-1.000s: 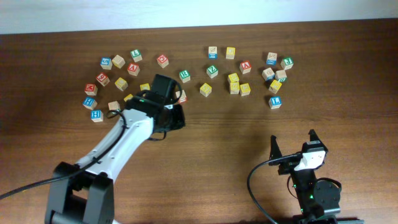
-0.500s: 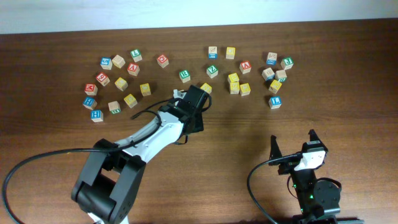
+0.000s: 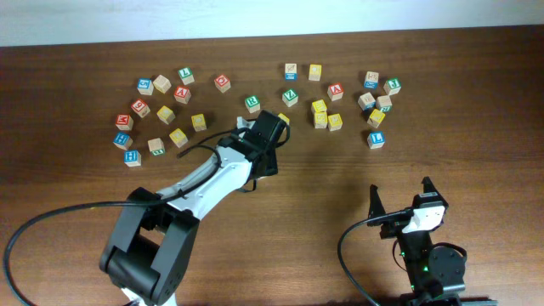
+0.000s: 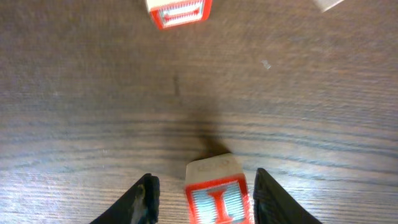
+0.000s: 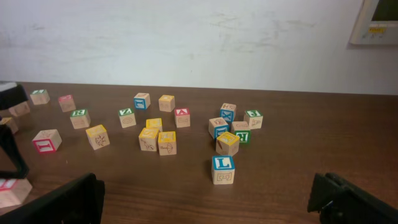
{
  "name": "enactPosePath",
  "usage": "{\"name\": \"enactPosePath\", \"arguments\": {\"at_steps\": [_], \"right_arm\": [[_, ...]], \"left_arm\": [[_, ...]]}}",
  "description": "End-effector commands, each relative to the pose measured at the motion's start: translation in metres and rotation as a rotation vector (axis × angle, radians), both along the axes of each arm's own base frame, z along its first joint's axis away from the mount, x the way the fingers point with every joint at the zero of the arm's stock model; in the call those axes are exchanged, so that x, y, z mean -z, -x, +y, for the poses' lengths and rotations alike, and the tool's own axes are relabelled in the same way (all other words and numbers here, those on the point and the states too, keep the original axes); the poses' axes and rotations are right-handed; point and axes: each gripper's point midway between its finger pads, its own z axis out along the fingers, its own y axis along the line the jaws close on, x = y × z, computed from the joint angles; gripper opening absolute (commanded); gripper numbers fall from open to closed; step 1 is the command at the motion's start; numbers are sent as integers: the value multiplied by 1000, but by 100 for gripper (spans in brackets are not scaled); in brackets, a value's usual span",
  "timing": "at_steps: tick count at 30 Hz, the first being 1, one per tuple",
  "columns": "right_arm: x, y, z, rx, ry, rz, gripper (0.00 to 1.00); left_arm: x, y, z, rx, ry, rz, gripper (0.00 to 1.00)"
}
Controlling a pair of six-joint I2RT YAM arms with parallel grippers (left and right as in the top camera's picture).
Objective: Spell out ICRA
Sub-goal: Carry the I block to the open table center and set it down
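Note:
A red-faced I cube (image 4: 217, 198) stands on the table between my left gripper's (image 4: 205, 186) fingers. It sits close to the right finger, with a clear gap to the left one, so the jaws are open around it. From overhead the left gripper (image 3: 269, 160) hides this cube. A green R cube (image 3: 252, 104) and a red A cube (image 3: 335, 88) lie in the far scatter. Several yellow cubes (image 3: 320, 108) are there too, and I cannot read a C on any. My right gripper (image 3: 399, 195) rests open near the front right, holding nothing.
Letter cubes spread along the far half of the table in a left cluster (image 3: 161, 110) and a right cluster (image 3: 374, 102). A blue L cube (image 5: 223, 169) is the nearest one ahead of the right gripper (image 5: 208, 200). Another red cube (image 4: 180, 12) lies just beyond the left gripper.
The left arm swung right, from the left cluster to the table's middle, then stayed put. Its jaws have widened around the I cube. The right arm has not moved.

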Motion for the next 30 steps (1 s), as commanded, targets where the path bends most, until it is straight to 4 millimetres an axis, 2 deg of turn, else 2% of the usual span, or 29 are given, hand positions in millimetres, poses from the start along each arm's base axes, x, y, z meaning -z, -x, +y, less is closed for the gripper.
{"name": "enactPosePath", "arguments": {"at_steps": [1,5,7,8,11,14,16,19,23,25,30], "right_arm": [[3,0,0,2,5,5,98],[3,0,0,2,5,5,98],[3,0,0,2,5,5,98],[3,0,0,2,5,5,98],[3,0,0,2,5,5,98],[3,0,0,2,5,5,98],[3,0,0,2,5,5,98],[3,0,0,2,5,5,98],[3,0,0,2,5,5,98],[3,0,0,2,5,5,98],[3,0,0,2,5,5,98]], "left_arm": [[-7,-8,-3,7,10,-9,56],[-14,-9,-15,26,64,2,60],[-9,0,-24,45,116,54,59],[-6,5,-26,45,119,75,56],[12,15,-21,-58,103,133,54],[20,9,-13,-95,82,130,54],[22,8,-12,-100,74,125,53],[22,7,-12,-99,77,120,39],[21,5,-10,-103,64,111,32],[21,3,-6,-109,46,98,29],[21,0,5,-67,-12,85,29]]}}
